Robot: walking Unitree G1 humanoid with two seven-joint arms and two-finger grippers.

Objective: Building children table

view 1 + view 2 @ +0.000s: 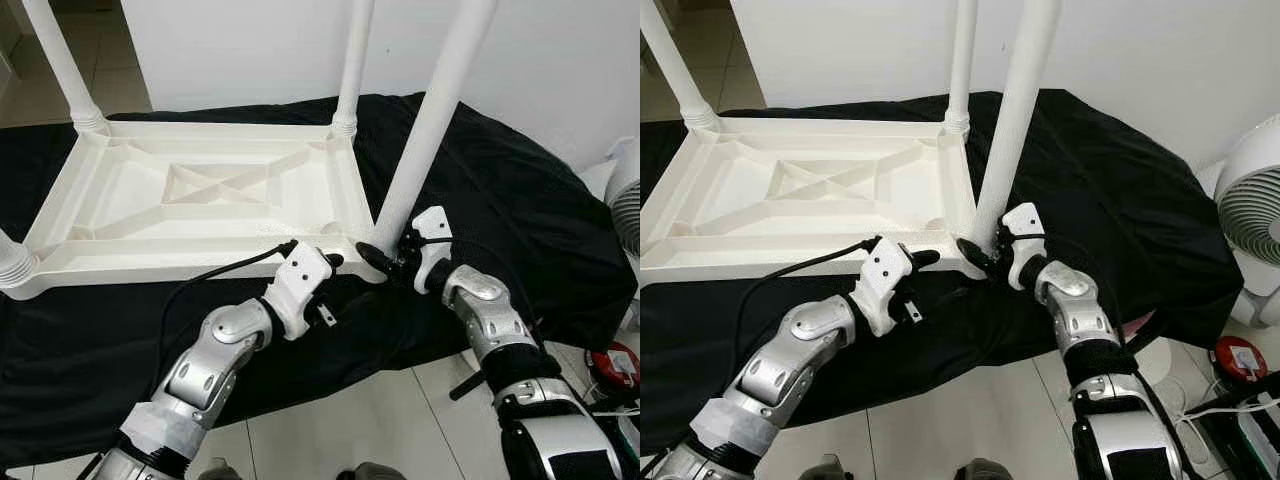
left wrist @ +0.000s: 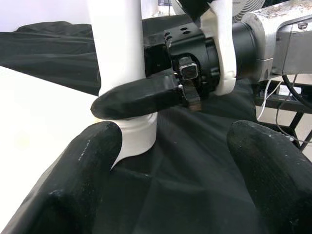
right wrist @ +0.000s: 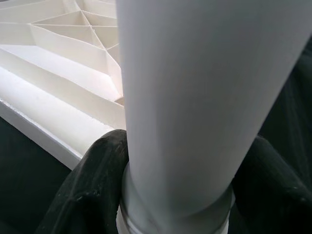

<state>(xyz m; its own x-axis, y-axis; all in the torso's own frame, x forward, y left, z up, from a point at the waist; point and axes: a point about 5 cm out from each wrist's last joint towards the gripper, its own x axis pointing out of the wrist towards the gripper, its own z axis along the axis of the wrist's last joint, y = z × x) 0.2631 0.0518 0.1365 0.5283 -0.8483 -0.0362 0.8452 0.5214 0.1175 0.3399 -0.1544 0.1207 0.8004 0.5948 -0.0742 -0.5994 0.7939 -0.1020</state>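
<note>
Upturned white table (image 1: pixel 190 190) on black cloth (image 1: pixel 520 200) — right gripper (image 1: pixel 392 258) pinches the near leg (image 1: pixel 430 120) at its base; left gripper (image 1: pixel 335 262) spread, just beside.

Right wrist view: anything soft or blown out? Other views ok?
Right wrist view: the white plastic table leg sits close and soft, bright with little surface detail. Left wrist view: the left gripper's black fingers are blurred in the foreground. Eye views: sharp, evenly lit; the black cloth loses fold detail.

Upturned table (image 1: pixel 190 190) lies on cloth (image 1: pixel 520 200), legs (image 1: pixel 430 120) upward.
</note>
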